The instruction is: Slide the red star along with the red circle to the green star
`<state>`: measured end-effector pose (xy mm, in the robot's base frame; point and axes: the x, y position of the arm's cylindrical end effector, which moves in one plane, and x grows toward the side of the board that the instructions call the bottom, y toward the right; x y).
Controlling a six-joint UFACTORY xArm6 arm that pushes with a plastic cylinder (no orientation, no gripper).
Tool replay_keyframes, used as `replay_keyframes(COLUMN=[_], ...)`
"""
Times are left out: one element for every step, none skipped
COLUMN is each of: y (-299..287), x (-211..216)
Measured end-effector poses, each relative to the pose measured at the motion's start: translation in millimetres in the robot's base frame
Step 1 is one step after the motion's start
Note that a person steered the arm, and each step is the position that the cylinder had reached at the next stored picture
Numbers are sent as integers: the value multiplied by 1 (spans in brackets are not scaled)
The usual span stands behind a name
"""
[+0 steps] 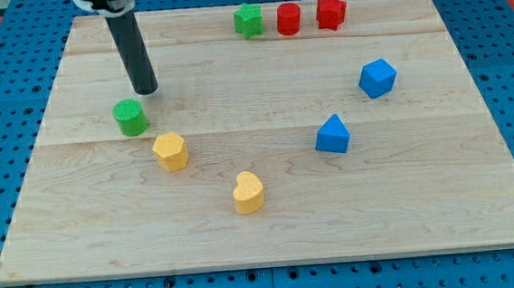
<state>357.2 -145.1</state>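
Camera view: a pale wooden board is shown on a blue pegged surface, with the dark rod coming down from the view's top left and my tip resting on the wood just above and to the right of a green cylinder, close to it but apparently not touching. No claw is fitted, so no open or closed state can be reported; only a plain rod end is seen. The task's blocks are lined up near the board's top edge: the green star on the left, the red circle just beside it, and the red star just to the right of that. Because the three already sit in a tight row, the task is judged to be largely or fully met, and the tip's position well away from them fits that reading. Little room is left between the row and the top edge, so any further nudge would best be made from the right. Open wood lies across the middle. Elsewhere are found a yellow hexagon-like block, a yellow heart, a blue triangle and a blue cube-like block nearer the right edge.
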Motion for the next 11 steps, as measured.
replay_keyframes(y=[47,139,213,286,305,378,430,385,311,250,221], x=[-11,-42,-65,-80,-80,-77,-95,-131,-132,-132,-132])
